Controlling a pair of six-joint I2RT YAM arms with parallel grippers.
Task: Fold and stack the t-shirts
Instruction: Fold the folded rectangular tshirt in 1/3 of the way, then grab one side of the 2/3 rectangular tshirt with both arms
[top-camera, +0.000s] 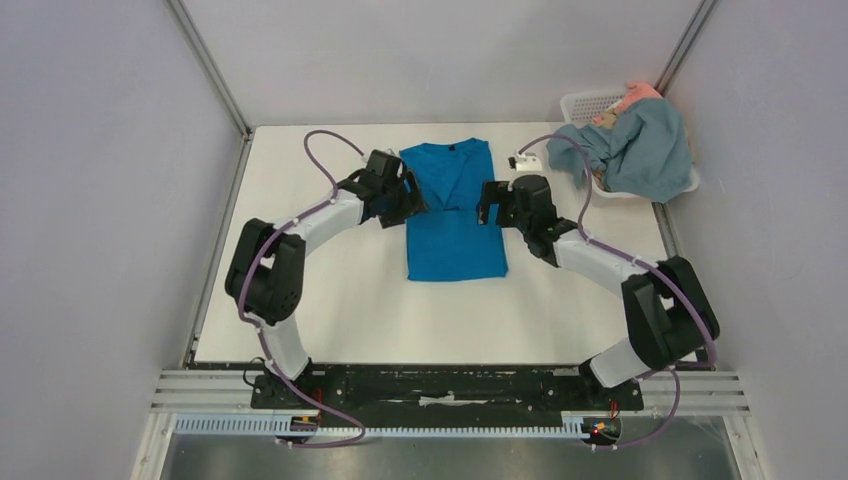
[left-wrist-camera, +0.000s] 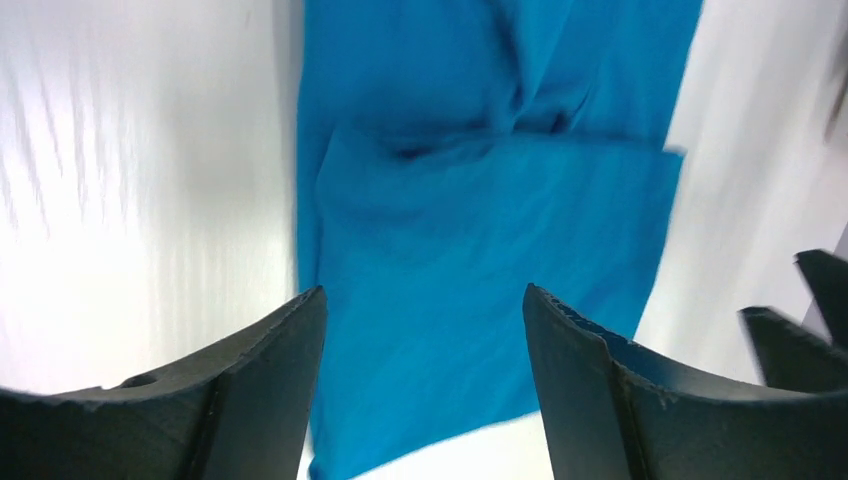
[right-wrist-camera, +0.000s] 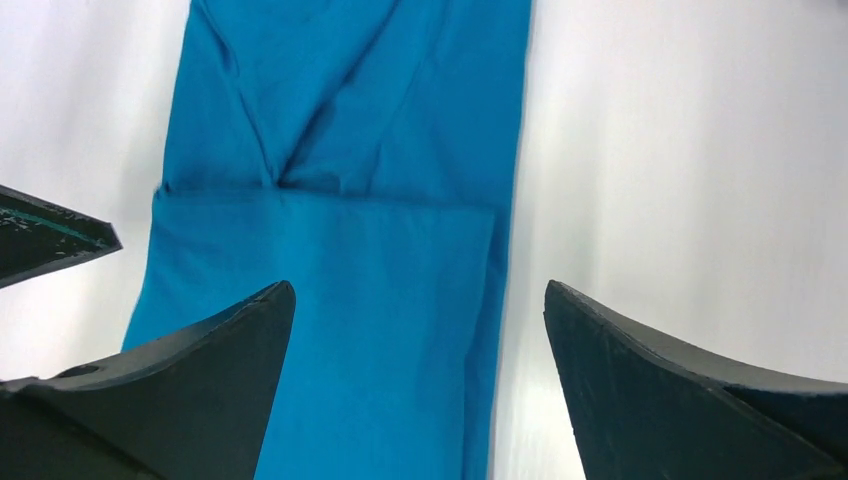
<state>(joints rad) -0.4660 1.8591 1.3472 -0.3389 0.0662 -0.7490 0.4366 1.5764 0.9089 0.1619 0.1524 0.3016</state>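
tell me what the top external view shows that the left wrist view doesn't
Only the top external view shows the left gripper and right gripper on either side of the blue t-shirt. It also shows the white basket at the far right corner, with a grey-blue t-shirt draped over it and pink cloth behind. Only the left wrist view shows the left gripper's fingers up close, apart with nothing between them, and the shirt's folded layers in detail. Both show the blue t-shirt lying flat on the white table.
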